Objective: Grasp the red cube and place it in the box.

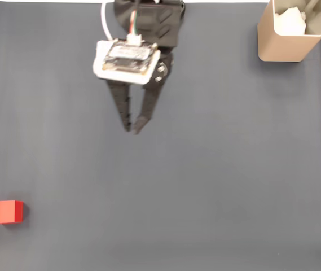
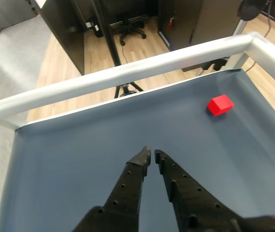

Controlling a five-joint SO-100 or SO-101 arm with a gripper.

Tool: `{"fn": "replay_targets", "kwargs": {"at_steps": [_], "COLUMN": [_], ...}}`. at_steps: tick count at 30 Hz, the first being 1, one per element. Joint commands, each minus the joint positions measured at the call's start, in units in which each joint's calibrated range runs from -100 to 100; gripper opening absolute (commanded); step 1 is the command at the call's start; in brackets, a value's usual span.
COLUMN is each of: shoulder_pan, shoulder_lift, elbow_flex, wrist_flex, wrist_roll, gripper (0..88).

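- On the dark grey matte table surface (image 1: 233,169), in the fixed view, the black two-finger gripper (image 1: 132,129) hangs down from the top edge of the picture, its fingertips pointing toward the lower edge.
- The two black perforated fingers (image 1: 121,104) converge to a point; the tips are pressed almost together, with only a thin slit between them and nothing held.
- In the wrist view, the same gripper (image 2: 151,155) enters from the bottom edge, and its tips stand just beside each other above bare grey surface.
- A white-framed circuit board (image 1: 126,57) sits on the wrist section of the arm, with a white cable (image 1: 105,20) and a bundle of thin coloured wires (image 1: 133,22) leading up from it.
- The small bright red matte cube (image 1: 7,212) lies flat on the table near the lower left corner of the fixed view, well apart from the gripper.
- In the wrist view, the red cube (image 2: 220,105) lies to the upper right of the fingertips, near the far right corner of the table.
- The tall beige rounded-corner box (image 1: 284,42) stands upright at the upper right corner of the fixed view, well apart from both the cube and the gripper.
- Crumpled white material (image 1: 290,21) lies inside the box.
- A silver metal rail (image 2: 127,75) borders the table edge in the wrist view; beyond it are a wooden floor (image 2: 65,58) and a black office chair base (image 2: 130,30).
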Motion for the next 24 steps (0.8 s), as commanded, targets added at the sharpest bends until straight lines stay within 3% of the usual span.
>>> {"fn": "replay_targets", "kwargs": {"at_steps": [1,24], "shoulder_pan": [3.4,20.4], "shoulder_lift": [4.5,34.6], "elbow_flex": [-8.0,-34.1], "wrist_flex": [0.3,0.4], "wrist_roll": [0.7,2.3], "gripper": [0.4,0.6]}}
